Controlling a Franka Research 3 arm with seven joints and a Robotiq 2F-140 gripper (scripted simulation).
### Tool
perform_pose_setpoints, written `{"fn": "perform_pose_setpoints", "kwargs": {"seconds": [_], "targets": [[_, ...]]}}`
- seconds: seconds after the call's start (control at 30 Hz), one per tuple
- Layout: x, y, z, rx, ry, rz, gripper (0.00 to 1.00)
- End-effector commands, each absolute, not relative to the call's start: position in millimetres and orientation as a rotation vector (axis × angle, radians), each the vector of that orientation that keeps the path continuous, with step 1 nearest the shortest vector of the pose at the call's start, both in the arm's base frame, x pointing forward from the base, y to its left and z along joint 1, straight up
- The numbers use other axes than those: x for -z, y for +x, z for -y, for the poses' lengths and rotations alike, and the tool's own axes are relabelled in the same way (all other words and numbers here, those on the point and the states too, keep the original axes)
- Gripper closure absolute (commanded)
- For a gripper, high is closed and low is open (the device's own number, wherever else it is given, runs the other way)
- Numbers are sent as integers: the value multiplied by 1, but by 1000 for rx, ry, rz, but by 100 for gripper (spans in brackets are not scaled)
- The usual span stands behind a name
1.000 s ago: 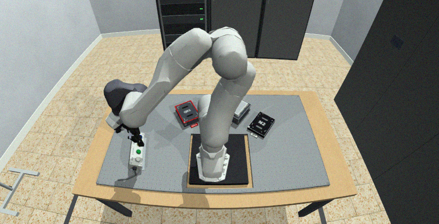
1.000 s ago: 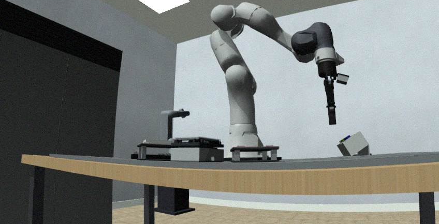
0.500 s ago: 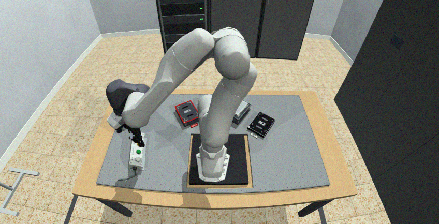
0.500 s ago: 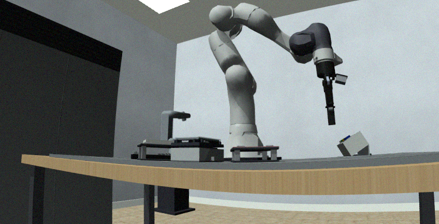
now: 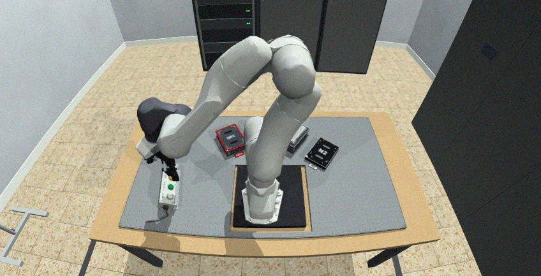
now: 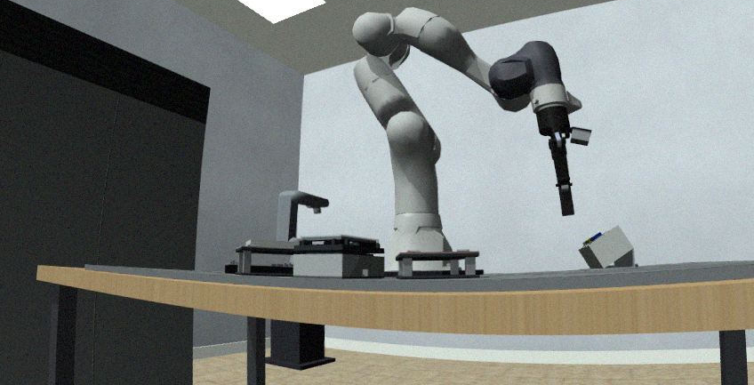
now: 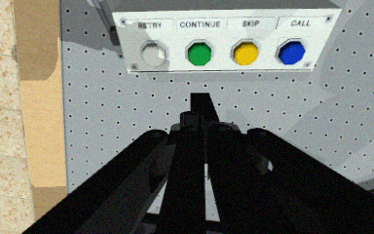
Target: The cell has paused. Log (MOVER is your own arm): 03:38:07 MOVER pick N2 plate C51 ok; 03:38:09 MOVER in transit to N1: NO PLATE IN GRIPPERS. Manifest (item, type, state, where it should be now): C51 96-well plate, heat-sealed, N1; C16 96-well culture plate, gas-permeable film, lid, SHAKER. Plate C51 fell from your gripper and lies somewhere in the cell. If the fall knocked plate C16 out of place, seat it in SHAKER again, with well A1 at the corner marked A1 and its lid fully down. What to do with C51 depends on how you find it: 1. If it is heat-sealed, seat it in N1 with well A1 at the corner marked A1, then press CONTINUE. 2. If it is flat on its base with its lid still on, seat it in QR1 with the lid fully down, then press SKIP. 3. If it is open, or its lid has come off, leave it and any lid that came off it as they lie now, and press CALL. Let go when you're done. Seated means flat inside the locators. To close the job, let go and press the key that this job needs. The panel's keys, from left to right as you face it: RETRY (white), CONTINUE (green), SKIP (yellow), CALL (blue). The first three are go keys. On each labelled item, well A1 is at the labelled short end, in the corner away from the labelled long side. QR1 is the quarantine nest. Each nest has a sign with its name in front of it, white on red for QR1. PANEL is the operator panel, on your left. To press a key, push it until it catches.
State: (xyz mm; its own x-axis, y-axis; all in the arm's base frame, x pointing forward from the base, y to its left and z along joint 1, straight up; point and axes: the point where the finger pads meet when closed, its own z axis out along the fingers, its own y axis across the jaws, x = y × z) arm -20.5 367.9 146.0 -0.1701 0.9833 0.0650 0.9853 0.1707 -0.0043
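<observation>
The operator panel (image 7: 223,41) is off-white, its keys white RETRY (image 7: 153,54), green CONTINUE (image 7: 199,54), yellow SKIP (image 7: 245,53) and blue CALL (image 7: 291,52). The counter (image 7: 126,107) is grey, dotted with dark holes, edged in pale wood. At 6 o'clock the hand (image 7: 201,104) is black.

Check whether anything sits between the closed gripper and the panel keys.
Nothing visible does. The gripper, shut and empty, hangs above and apart from the panel; in the wrist view its tip lines up nearest the green CONTINUE key, with only bare perforated table top between.
</observation>
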Motion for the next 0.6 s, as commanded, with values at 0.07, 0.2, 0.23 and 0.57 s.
{"fn": "perform_pose_setpoints", "kwargs": {"seconds": [0.07, 0.2, 0.23, 0.57], "targets": [[-147, -19, -370, 104, -1963, 2346, 90], [-147, -19, -369, 114, -1958, 2340, 90], [-147, -19, -369, 119, -1955, 2337, 90], [-146, -18, -364, 170, -1927, 2303, 90]]}}
